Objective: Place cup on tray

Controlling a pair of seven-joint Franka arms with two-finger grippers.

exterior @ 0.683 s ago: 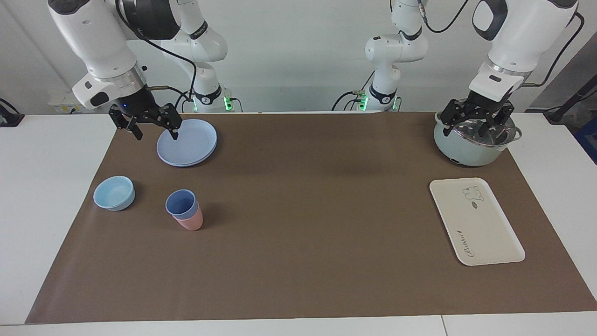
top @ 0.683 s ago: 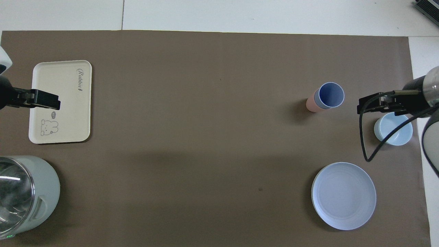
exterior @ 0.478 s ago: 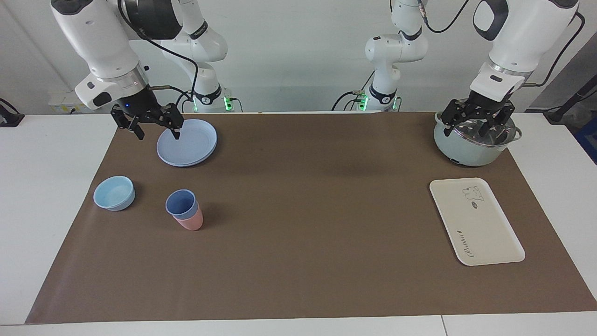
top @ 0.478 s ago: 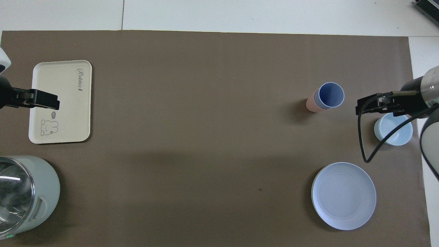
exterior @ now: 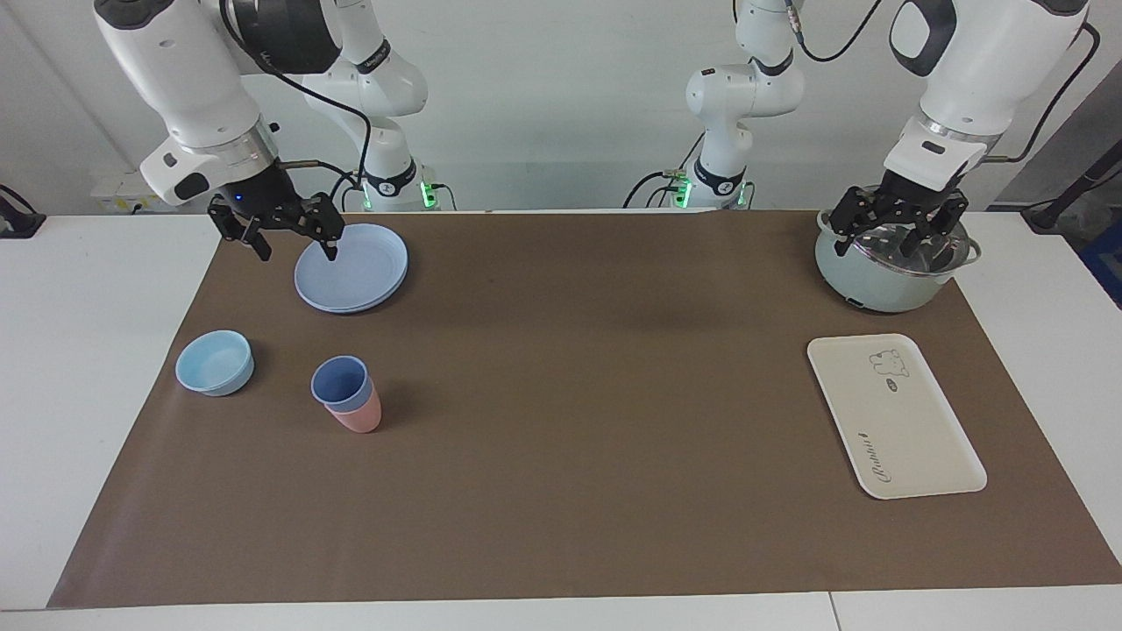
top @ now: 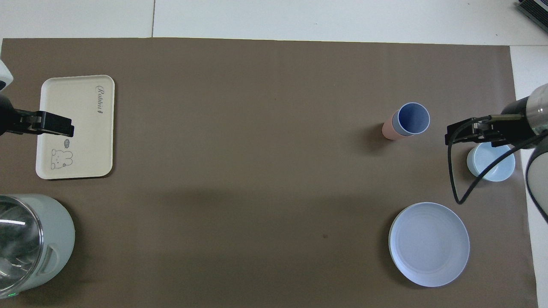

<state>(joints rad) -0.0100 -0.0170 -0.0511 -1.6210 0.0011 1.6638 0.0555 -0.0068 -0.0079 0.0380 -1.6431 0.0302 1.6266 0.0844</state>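
Note:
The periwinkle-blue cup [exterior: 339,382] [top: 413,118] stands upright, nested inside a salmon-pink cup [exterior: 359,419] [top: 388,129], at the right arm's end of the brown mat. The cream tray [exterior: 912,438] [top: 85,141] lies flat with nothing on it at the left arm's end. My right gripper [exterior: 296,252] [top: 448,137] hangs open and holds nothing, raised over the mat between the nested cups and the bowl and touching neither. My left gripper [exterior: 887,245] [top: 70,128] hangs open in the air by the pot and the tray and holds nothing.
A light-blue low bowl [exterior: 215,362] [top: 492,164] sits beside the nested cups, toward the table's end. A round blue plate [exterior: 351,267] [top: 429,244] lies nearer to the robots than the cups. A pale-green pot [exterior: 877,285] [top: 43,239] stands nearer to the robots than the tray.
My right gripper has held still and stayed open. The left arm, the cups and the tray have not moved.

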